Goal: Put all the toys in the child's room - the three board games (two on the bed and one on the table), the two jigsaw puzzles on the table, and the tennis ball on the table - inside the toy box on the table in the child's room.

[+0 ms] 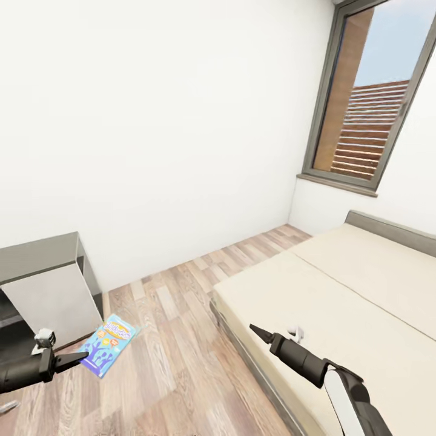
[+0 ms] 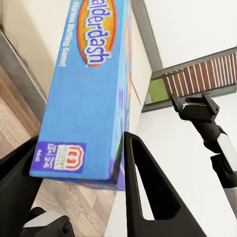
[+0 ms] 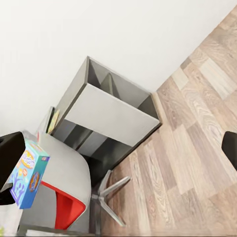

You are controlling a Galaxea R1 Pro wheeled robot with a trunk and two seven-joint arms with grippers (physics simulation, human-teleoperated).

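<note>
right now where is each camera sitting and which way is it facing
Head view: on the head, looking down over the floor, bed and window; both arms show, left gripper holding the board game.
Left wrist view: along the fingers clamping the board game; right gripper beyond.
Right wrist view: toward shelf unit and chair.
All three share the game.

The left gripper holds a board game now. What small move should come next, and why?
Probably turn the base toward the table. The left gripper is shut on the board game, held above the floor beside the bed. The toy box is not in sight, so it likely must be found before any release. The right gripper hangs over the bed's edge, seemingly empty.
</note>
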